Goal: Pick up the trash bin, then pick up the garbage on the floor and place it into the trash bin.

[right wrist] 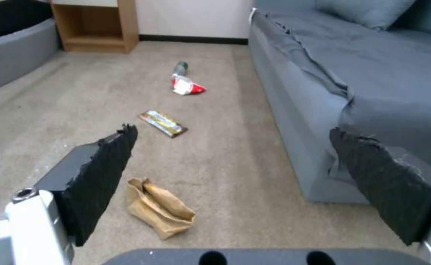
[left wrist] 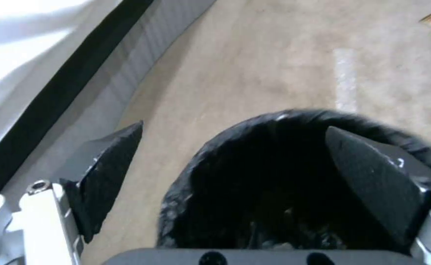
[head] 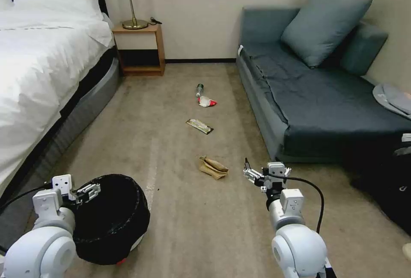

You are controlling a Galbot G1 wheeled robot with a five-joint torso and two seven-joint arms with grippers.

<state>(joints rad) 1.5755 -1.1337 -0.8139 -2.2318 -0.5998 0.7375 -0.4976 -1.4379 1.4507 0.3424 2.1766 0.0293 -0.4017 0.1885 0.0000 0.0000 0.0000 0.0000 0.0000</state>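
Here we are at the first step: our left gripper point(head: 90, 191), jaws wide, straddles the bin point(head: 112, 219) rim and must close; our right gripper point(head: 256, 176), also wide, waits near the paper bag point(head: 213, 167).

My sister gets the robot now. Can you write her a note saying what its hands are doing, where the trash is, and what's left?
Left gripper: open at the trash bin rim, one finger inside and one outside, not clamped.
Right gripper: open, empty, above the carpet near the paper bag.
Also on the floor, farther off: snack wrapper, red-white packet, bottle.
Done: left gripper lined up on the bin rim.
Left: grip and lift the bin, then bin all four items.
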